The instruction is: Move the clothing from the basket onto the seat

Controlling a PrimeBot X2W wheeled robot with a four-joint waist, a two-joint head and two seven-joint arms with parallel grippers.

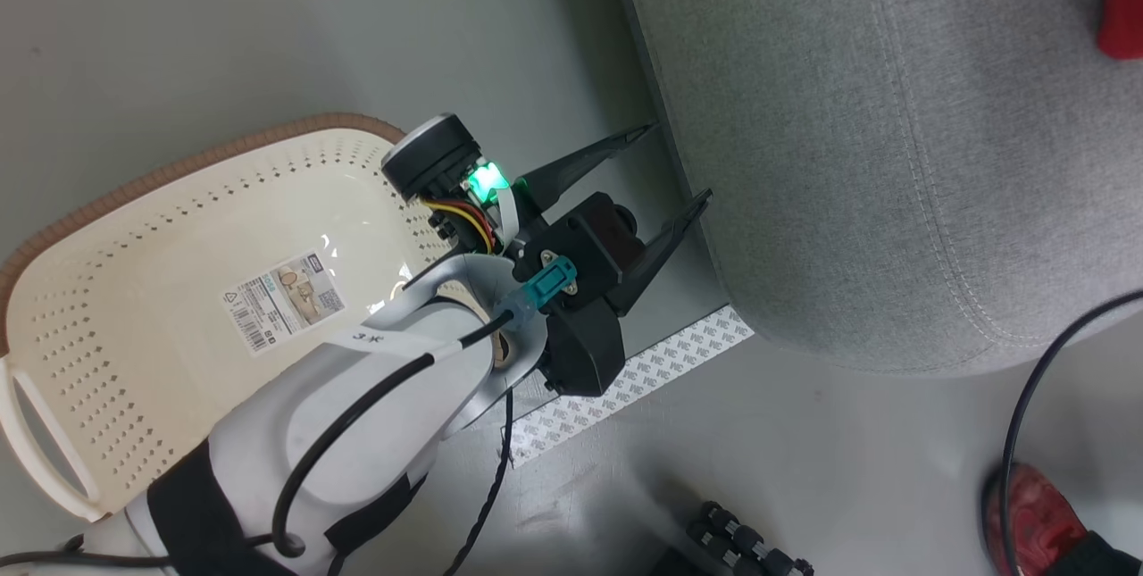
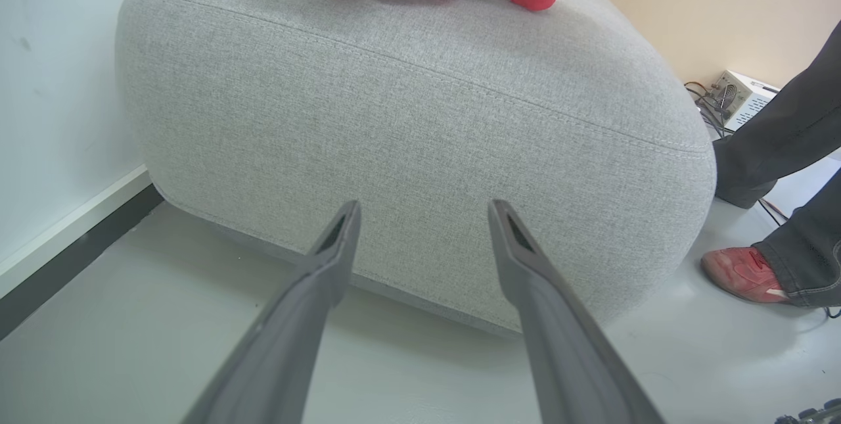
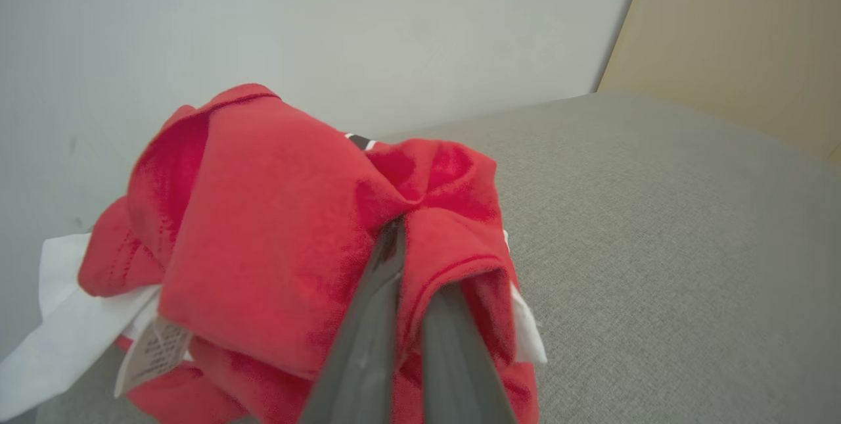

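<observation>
A: Panel one, the left arm?
B: The pale left forearm (image 1: 357,415) reaches from near left toward far right; the left gripper (image 1: 679,161) has both fingers spread wide, tips well apart.
A: Panel two, the right?
B: The right gripper (image 3: 401,233), fingers pressed together, pinching a fold of clothing (image 3: 263,213).

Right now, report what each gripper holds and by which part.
Right gripper: jaws shut on a bunched fold of the red clothing. Left gripper: jaws open, nothing held.
</observation>
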